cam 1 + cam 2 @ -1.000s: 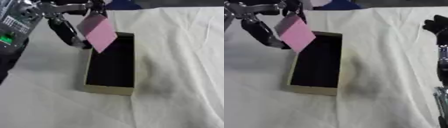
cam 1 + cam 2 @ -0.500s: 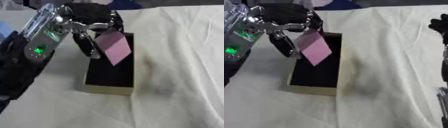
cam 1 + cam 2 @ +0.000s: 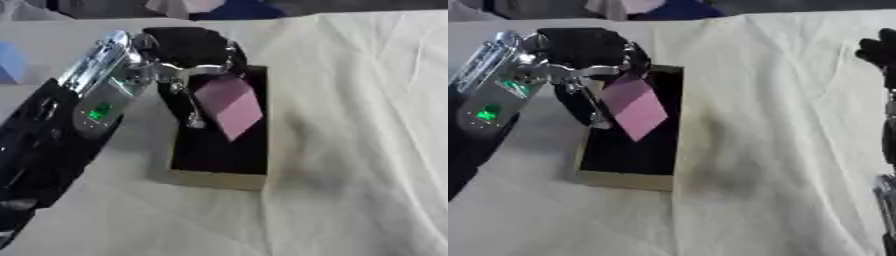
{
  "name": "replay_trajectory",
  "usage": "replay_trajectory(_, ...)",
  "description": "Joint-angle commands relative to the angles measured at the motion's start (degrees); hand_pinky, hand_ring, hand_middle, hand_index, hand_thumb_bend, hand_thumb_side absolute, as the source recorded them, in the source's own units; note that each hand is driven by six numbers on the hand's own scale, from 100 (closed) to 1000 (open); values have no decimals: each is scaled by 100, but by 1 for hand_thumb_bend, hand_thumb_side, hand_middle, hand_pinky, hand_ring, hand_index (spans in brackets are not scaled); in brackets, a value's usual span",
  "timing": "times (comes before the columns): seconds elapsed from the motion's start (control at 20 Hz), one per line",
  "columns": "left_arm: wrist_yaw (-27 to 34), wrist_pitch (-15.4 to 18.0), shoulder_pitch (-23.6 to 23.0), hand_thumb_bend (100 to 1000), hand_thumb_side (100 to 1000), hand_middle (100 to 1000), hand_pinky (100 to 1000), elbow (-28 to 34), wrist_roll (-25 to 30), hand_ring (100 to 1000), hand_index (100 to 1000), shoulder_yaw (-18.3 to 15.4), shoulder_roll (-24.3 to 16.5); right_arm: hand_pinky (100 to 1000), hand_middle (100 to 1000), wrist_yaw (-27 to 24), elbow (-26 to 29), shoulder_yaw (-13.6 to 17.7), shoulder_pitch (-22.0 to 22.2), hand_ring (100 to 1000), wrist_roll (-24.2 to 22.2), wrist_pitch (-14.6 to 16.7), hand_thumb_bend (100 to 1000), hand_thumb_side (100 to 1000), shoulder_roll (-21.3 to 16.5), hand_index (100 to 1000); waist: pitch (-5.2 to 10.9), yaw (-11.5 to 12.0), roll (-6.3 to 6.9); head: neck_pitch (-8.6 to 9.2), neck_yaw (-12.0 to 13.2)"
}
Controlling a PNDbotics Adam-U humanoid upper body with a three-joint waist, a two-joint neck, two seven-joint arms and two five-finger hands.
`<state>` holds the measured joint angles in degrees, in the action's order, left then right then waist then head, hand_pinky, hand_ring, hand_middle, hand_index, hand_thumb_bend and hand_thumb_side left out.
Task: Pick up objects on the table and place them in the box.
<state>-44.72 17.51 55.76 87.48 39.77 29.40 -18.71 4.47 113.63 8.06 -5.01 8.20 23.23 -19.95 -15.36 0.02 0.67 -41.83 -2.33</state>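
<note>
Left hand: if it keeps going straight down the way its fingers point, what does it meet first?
Probably the box: the left hand hangs over its far end, pinching the pink cube, whose lower corner points into the dark interior. The cube would likely touch the box floor first, though depth is unclear.

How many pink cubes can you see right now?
1. The pink cube hangs tilted from the left hand, over the box. The arm hides part of the table and box, so others may be out of sight.
</note>
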Motion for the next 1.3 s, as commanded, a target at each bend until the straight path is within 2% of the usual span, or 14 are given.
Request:
replay_trajectory(0.05, -26, 100, 39, 231, 148, 566, 543, -6, 40, 599, 683, 39, 38, 830, 622, 12, 96, 0, -30, 805, -14, -17, 100, 843, -75, 838, 97, -12, -2, -29, 19)
replay_trajectory(0.25, -207, 237, -13, 338, 180, 673, 620, -98, 179, 689, 791, 83, 58, 830, 622, 6, 96, 4, -30, 805, -22, -20, 100, 843, -70, 838, 99, -17, 10, -26, 14)
replay_trajectory(0.35, -291, 334, -24, 467, 201, 793, 729, -132, 242, 791, 891, 90, 49, 830, 622, 6, 96, 6, -29, 806, -22, -24, 100, 843, -70, 838, 101, -12, 17, -34, 8)
replay_trajectory(0.5, -362, 476, -31, 618, 297, 877, 833, -137, 314, 873, 943, 86, 36, 830, 622, 8, 96, 7, -30, 806, -24, -26, 100, 842, -74, 838, 103, -3, 23, -41, 5)
replay_trajectory(0.8, -571, 502, -59, 645, 303, 900, 863, -72, 210, 909, 960, 7, -9, 830, 622, 7, 96, 12, -27, 806, -24, -20, 100, 841, -75, 838, 108, 16, 15, -50, 3)
replay_trajectory(1.05, -537, 448, -85, 566, 271, 885, 846, 56, 39, 899, 947, -71, -57, 830, 622, 10, 96, 12, -24, 806, -24, -17, 100, 840, -77, 838, 105, 36, 4, -46, 10)
replay_trajectory(1.3, -246, 306, -114, 515, 272, 872, 832, 440, -76, 889, 939, -251, -201, 830, 622, 19, 96, 21, -14, 806, -17, -8, 100, 839, -75, 838, 104, 53, -11, -32, 13)
